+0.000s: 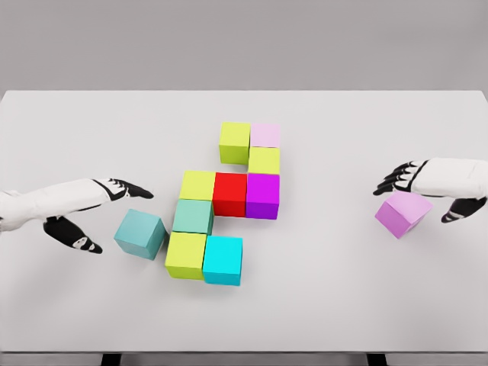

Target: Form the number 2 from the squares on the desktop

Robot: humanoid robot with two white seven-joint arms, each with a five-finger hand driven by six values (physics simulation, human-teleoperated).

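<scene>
Several coloured cubes stand joined mid-table: a yellow-green cube [235, 142] and pale pink cube [265, 135] on top, a yellow cube [264, 160] below, then a yellow [197, 185], red [229, 194] and magenta cube [262, 195] row, a teal-green cube [193, 216], and a yellow-green [186, 255] and cyan cube [223, 260] at the bottom. A loose teal cube [140, 233] sits tilted just left of them, between the spread fingers of my open left hand [107, 217]. My right hand [427, 194] arches over a loose violet cube [402, 213] with fingers spread.
The white table [320, 305] ends in a front edge near the picture's bottom and a back edge against a grey wall.
</scene>
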